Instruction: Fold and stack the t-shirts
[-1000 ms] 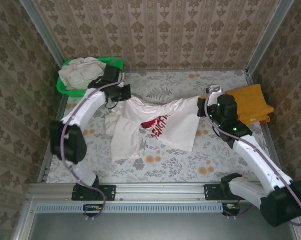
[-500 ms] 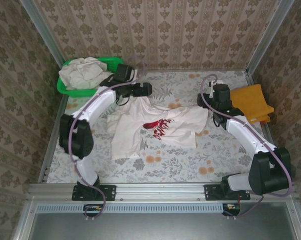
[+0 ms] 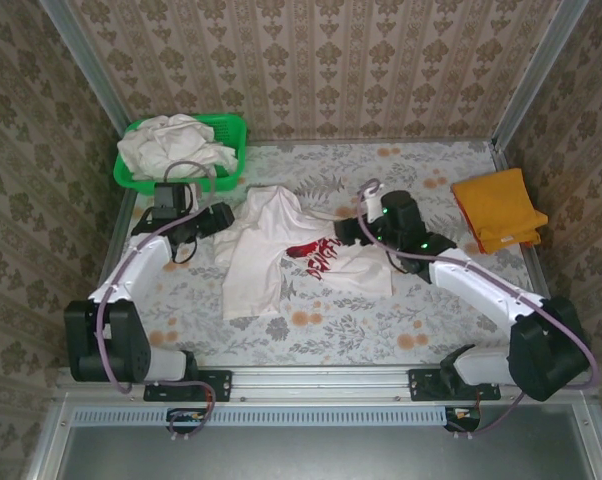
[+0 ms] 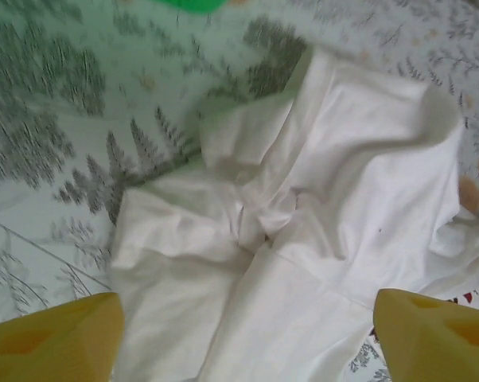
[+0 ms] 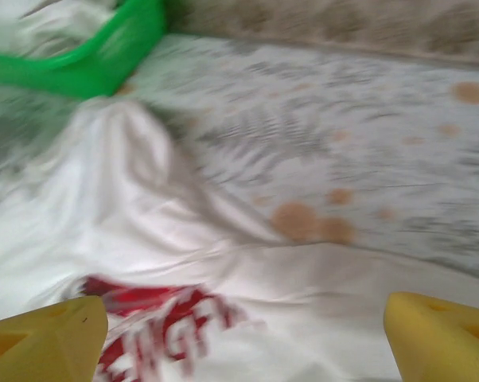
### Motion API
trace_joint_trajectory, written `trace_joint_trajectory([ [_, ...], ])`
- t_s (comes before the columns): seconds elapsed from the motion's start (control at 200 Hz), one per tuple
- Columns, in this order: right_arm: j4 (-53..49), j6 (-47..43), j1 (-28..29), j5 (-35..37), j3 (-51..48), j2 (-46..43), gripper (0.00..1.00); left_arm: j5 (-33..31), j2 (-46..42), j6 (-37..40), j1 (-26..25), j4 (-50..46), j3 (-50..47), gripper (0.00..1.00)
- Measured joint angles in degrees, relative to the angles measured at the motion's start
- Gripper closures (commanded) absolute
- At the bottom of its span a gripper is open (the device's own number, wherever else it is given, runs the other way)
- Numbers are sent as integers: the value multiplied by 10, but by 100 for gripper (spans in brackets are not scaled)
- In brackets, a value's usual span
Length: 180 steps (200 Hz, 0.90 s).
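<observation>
The printed t-shirt [image 3: 303,252] now lies dropped, rumpled, on the counter [image 3: 431,312]; left end effector [image 4: 243,350] and right end effector [image 5: 243,338] both released; folding still ahead.

Right wrist view motion-blurred: red print [image 5: 152,322] on printed t-shirt [image 5: 184,255] unreadable, green basket [image 5: 104,56] smeared, cut off by top-left edge. Bottom edge crops right hand [image 5: 239,334] fingertips [image 5: 44,338]. Left wrist view: left hand [image 4: 247,338] fingertips [image 4: 52,334] cropped at bottom too; shirt runs off right and bottom edges. Top view: lettering too small to read; off-white t-shirts [image 3: 171,145] heaped in basket, count cannot tell; orange t-shirt [image 3: 496,208] folded, under layers hidden.
</observation>
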Motion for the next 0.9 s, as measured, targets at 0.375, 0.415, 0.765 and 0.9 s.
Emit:
trace_joint_trajectory([
  [0.375,23,16,13,-5,-12,35,9,45,153,25,-41,18,21,54],
  [0.415,23,16,13,-5,-12,35,9,45,166,26,-42,17,26,60],
  [0.765,27,16,33,-5,-9,59,8,44,175,21,-73,12,48,98],
  [0.9,33,16,79,-5,-8,94,8,35,151,11,-90,-5,56,98],
])
